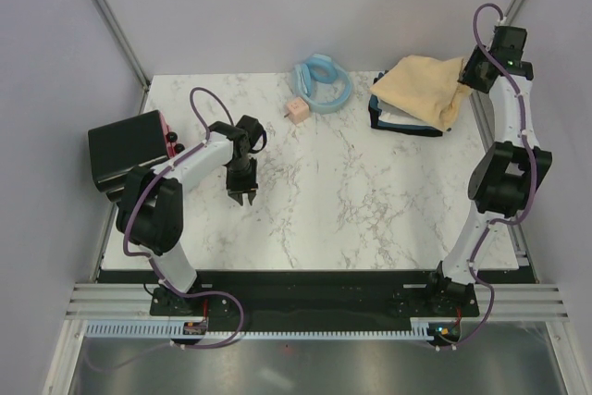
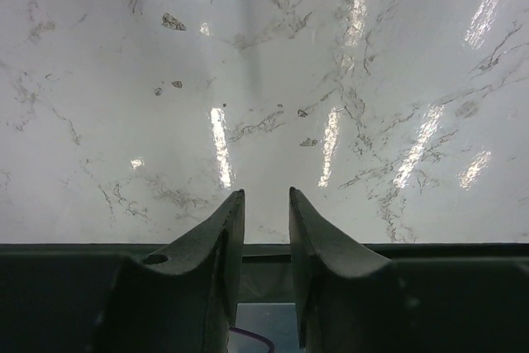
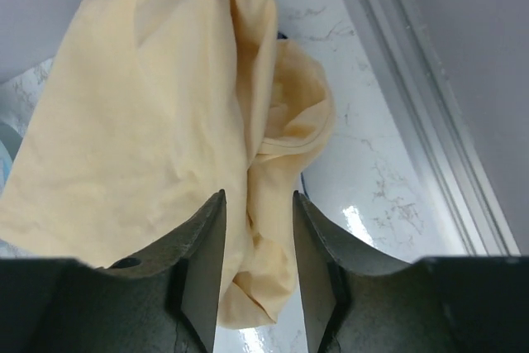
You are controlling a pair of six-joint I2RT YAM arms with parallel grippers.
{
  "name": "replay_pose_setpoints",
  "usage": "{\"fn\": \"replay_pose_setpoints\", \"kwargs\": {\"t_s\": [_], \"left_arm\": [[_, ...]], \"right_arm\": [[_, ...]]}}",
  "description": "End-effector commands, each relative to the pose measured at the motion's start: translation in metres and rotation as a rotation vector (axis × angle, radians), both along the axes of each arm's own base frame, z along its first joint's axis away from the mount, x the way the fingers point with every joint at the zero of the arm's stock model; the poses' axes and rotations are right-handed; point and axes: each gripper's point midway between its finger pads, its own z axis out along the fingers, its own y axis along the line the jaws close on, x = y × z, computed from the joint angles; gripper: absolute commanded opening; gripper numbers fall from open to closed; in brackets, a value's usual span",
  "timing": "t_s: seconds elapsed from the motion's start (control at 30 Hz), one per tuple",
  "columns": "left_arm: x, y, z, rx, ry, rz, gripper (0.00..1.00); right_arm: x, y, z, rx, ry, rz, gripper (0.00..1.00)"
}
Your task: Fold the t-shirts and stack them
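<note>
The yellow t-shirt [image 1: 421,88], soft, creased and loosely bunched, lies on top at the far right corner of the table [image 1: 351,210]. Beneath it show one white layer [image 1: 396,117] and one navy layer [image 1: 407,129], perhaps more. The right gripper [image 3: 258,200] has its jaws apart, with nothing between them. The left gripper [image 2: 266,197], jaws slightly apart, holds nothing over the glossy marble

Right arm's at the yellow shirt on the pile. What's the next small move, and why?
Probably move the right gripper left and down onto the yellow t-shirt. Its fingers stand apart with nothing between them, and the shirt already lies on the stack, but creased and bunched, so it needs straightening.
</note>
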Motion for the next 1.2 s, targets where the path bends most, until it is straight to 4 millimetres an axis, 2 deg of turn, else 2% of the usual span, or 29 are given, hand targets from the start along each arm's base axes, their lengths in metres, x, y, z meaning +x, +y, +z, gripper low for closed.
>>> {"fn": "replay_pose_setpoints", "kwargs": {"t_s": [0.0, 0.13, 0.2, 0.3, 0.33, 0.37, 0.43, 0.47, 0.5, 0.6, 0.63, 0.67, 0.7, 0.73, 0.77, 0.8, 0.83, 0.87, 1.0, 1.17], "left_arm": [[0.008, -0.004, 0.013, -0.025, -0.032, -0.025, 0.35], [0.007, -0.003, 0.015, -0.027, -0.036, -0.020, 0.35], [0.004, -0.007, 0.016, -0.052, -0.031, -0.010, 0.35], [0.003, -0.012, 0.017, -0.082, -0.032, -0.003, 0.35], [0.003, -0.013, 0.018, -0.091, -0.033, -0.003, 0.35], [0.003, -0.014, 0.017, -0.098, -0.033, -0.002, 0.35], [0.000, -0.016, 0.016, -0.108, -0.029, -0.003, 0.35], [-0.004, -0.014, 0.013, -0.103, -0.018, -0.004, 0.35], [-0.004, -0.013, 0.013, -0.102, -0.020, -0.005, 0.35], [-0.008, -0.011, 0.008, -0.096, -0.011, -0.013, 0.35], [-0.009, -0.010, 0.007, -0.096, -0.008, -0.014, 0.34], [-0.010, -0.009, 0.006, -0.091, -0.005, -0.015, 0.34], [-0.011, -0.009, 0.006, -0.093, -0.004, -0.017, 0.34], [-0.011, -0.010, 0.006, -0.093, -0.004, -0.017, 0.34], [-0.011, -0.009, 0.008, -0.094, -0.010, -0.014, 0.34], [-0.011, -0.010, 0.009, -0.097, -0.010, -0.013, 0.34], [-0.011, -0.011, 0.009, -0.101, -0.012, -0.015, 0.34], [-0.010, -0.011, 0.010, -0.104, -0.014, -0.015, 0.34], [-0.008, -0.012, 0.011, -0.108, -0.016, -0.020, 0.34], [-0.002, -0.017, 0.014, -0.120, -0.019, -0.026, 0.34]], "right_arm": [[-0.008, -0.021, 0.078, -0.105, -0.168, -0.094, 0.42], [-0.008, -0.012, 0.112, -0.084, -0.269, -0.071, 0.37], [0.001, 0.005, 0.128, -0.017, -0.340, -0.014, 0.34], [0.018, 0.019, 0.126, 0.036, -0.357, 0.029, 0.32], [0.023, 0.023, 0.121, 0.047, -0.351, 0.039, 0.32], [0.033, 0.025, 0.104, 0.063, -0.326, 0.047, 0.31], [0.044, 0.036, 0.085, 0.088, -0.296, 0.064, 0.31], [0.052, 0.039, 0.063, 0.099, -0.266, 0.067, 0.31], [0.058, 0.047, 0.054, 0.110, -0.263, 0.083, 0.30], [0.077, 0.056, 0.011, 0.140, -0.244, 0.085, 0.28], [0.079, 0.057, -0.001, 0.148, -0.226, 0.080, 0.27], [0.081, 0.057, -0.022, 0.165, -0.185, 0.071, 0.25], [0.079, 0.057, -0.031, 0.168, -0.161, 0.066, 0.23], [0.076, 0.053, -0.035, 0.156, -0.145, 0.044, 0.21], [0.067, 0.051, -0.049, 0.145, -0.106, 0.026, 0.20], [0.061, 0.046, -0.055, 0.122, -0.087, -0.005, 0.20], [0.054, 0.040, -0.051, 0.092, -0.086, -0.034, 0.20], [0.047, 0.039, -0.064, 0.078, -0.053, -0.030, 0.19], [0.031, 0.030, -0.070, 0.031, -0.003, -0.067, 0.19], [0.027, 0.038, -0.080, 0.059, 0.030, -0.031, 0.22]]}}
